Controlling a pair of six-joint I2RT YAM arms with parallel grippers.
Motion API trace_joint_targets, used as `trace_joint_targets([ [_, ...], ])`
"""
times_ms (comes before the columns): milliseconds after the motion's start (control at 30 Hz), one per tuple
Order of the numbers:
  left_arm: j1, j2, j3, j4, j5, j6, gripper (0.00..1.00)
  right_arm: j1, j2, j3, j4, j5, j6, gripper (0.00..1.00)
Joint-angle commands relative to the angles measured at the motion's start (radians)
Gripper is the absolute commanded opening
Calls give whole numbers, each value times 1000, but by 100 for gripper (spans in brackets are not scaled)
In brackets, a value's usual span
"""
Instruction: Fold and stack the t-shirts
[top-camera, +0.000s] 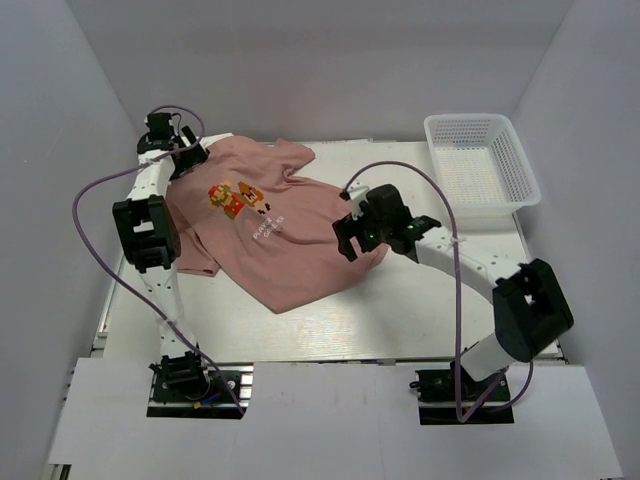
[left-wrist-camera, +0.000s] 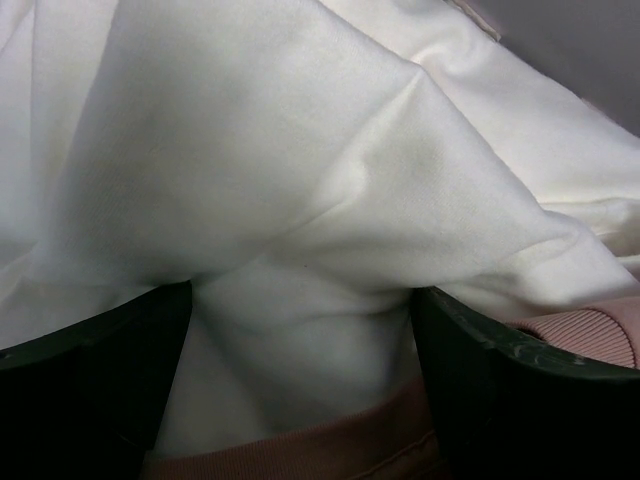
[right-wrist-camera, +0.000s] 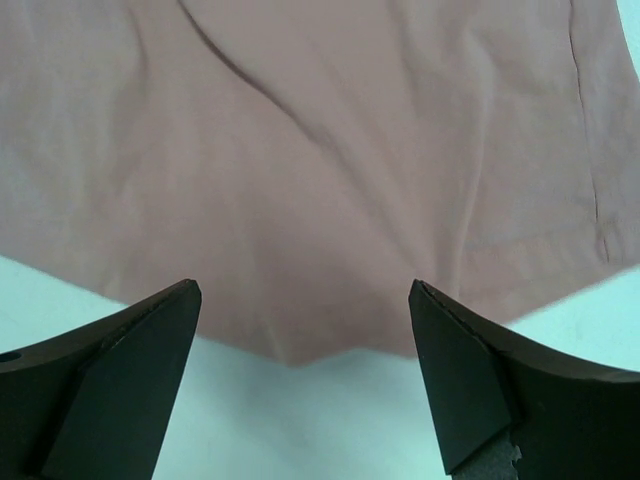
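Observation:
The dusty-pink t-shirt (top-camera: 270, 240) lies spread and rumpled on the table, its pixel-character print (top-camera: 238, 198) facing up. My left gripper (top-camera: 190, 155) is at the shirt's far left, by the collar. In the left wrist view it (left-wrist-camera: 300, 330) is open, with pale bunched fabric (left-wrist-camera: 300, 180) and the pink ribbed collar band (left-wrist-camera: 300, 450) between its fingers (left-wrist-camera: 100, 380). My right gripper (top-camera: 348, 238) is at the shirt's right edge. In the right wrist view it (right-wrist-camera: 302, 288) is open and empty, just above a point of the shirt's edge (right-wrist-camera: 320, 150). A white t-shirt is in view at the back left, partly under the pink one.
A white mesh basket (top-camera: 480, 165) stands at the back right of the table. Bare table surface (top-camera: 420, 310) lies in front of and to the right of the shirt. White walls enclose the workspace on the left, back and right.

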Motion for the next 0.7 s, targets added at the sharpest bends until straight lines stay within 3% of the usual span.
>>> trace_joint_targets([
  [0,18,-33,19,-14,23,41,100,50,79,114,2,15,-110,90],
  [200,18,-150,185,-52,3,41,100,111,220,232,47,41,-239,90],
  [333,18,-301,149,-42,48,41,100,140,376,337,37,78,-261,90],
  [467,18,-505,-56,-80,57,18,100,145,466,392,53,55,-206,90],
  [600,-1,-783,-370,-36,112,-35,100,153,539,435,78,35,-204,90],
  [667,-1,-953,-584,45,189,-68,100,156,590,469,60,40,-201,85],
])
